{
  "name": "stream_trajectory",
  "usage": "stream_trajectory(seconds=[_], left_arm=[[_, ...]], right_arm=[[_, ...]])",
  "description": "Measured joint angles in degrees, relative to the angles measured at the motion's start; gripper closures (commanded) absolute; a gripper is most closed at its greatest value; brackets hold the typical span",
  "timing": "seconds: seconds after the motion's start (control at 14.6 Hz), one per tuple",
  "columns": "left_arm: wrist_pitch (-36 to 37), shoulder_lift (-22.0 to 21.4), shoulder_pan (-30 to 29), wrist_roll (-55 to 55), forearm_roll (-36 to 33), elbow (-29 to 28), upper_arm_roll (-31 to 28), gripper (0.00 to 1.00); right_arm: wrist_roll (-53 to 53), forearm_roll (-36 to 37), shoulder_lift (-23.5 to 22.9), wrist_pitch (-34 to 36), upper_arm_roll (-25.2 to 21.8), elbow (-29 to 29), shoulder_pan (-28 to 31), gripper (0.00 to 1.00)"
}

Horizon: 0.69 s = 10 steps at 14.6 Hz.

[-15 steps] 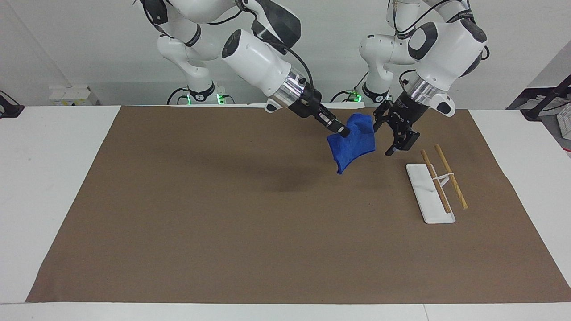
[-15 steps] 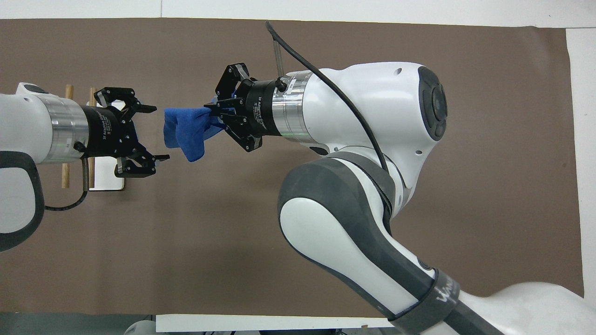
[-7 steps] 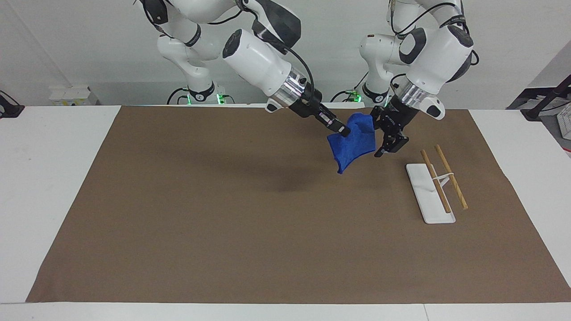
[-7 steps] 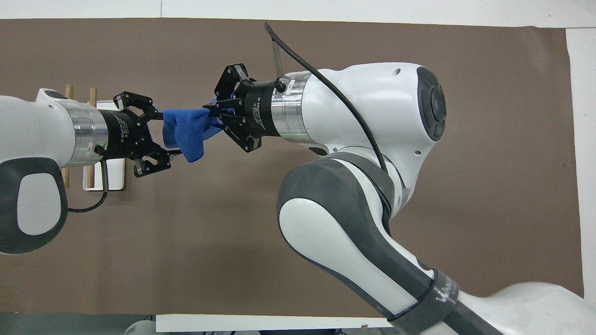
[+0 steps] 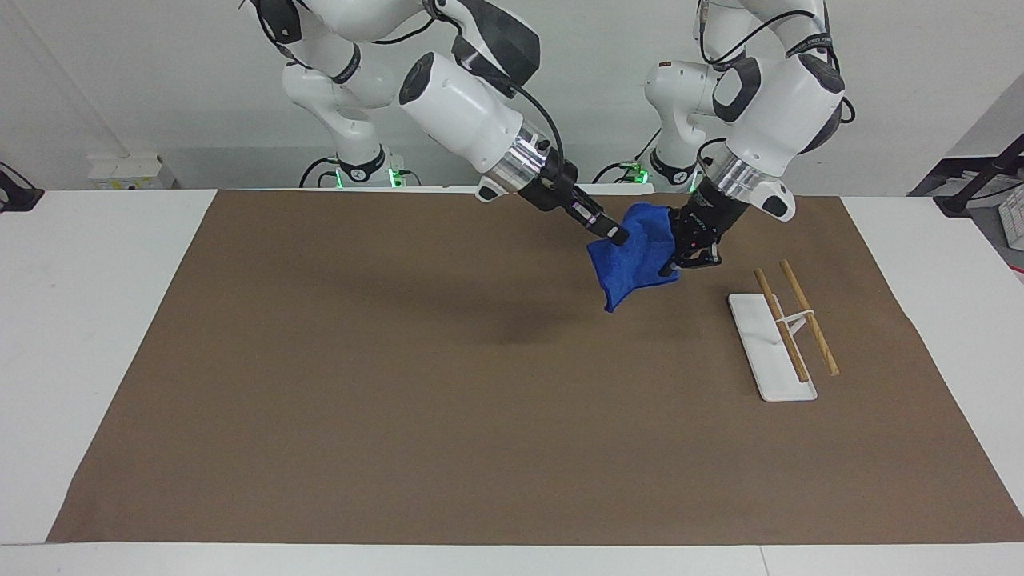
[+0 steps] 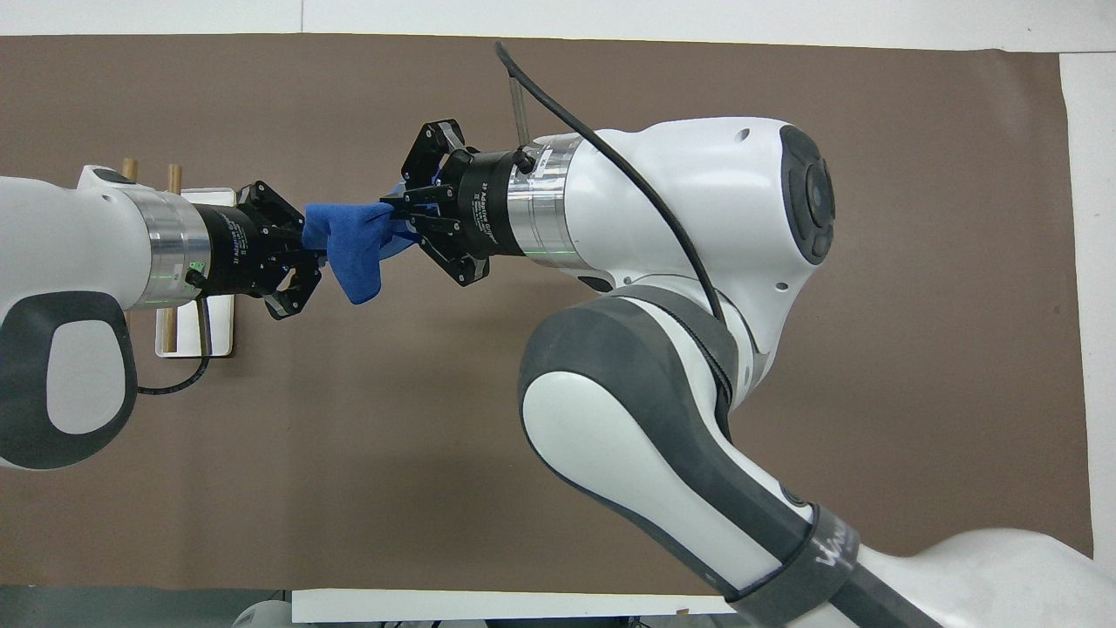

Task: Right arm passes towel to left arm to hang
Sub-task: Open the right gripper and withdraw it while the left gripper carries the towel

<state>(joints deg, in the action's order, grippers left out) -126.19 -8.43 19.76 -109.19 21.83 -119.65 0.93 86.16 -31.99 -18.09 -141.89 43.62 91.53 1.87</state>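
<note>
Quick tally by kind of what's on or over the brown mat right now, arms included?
Robot arms: 2, right arm and left arm
Blue towel: 1
Wooden-rod rack: 1, with 2 rods
Brown mat: 1
Total: 5

Blue towel [image 5: 634, 256] bunched, hanging in air at frame centre-right, pinched between right gripper [image 5: 614, 234] and left gripper [image 5: 670, 268].
</note>
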Motion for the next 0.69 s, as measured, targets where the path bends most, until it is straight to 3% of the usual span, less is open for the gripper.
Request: stream_trajectory(seconds=[0.21, 0.27, 0.34, 0.69], left_arm=[[0.0, 0.0, 0.02, 0.0, 0.0, 0.0, 0.0, 1.0], [0.0, 0.0, 0.02, 0.0, 0.0, 0.0, 0.0, 1.0], [0.0, 0.0, 0.03, 0.0, 0.0, 0.0, 0.0, 1.0], [-0.31, 0.01, 0.06, 1.26, 0.0, 0.07, -0.01, 1.0]], right_arm=[[0.0, 0.0, -0.03, 0.02, 0.01, 0.0, 0.0, 0.97], [0.0, 0.0, -0.03, 0.02, 0.01, 0.0, 0.0, 0.71], [0.0, 0.0, -0.04, 0.12, 0.01, 0.0, 0.0, 0.01], [-0.21, 0.47, -0.1, 0.59, 0.0, 0.0, 0.03, 0.01]])
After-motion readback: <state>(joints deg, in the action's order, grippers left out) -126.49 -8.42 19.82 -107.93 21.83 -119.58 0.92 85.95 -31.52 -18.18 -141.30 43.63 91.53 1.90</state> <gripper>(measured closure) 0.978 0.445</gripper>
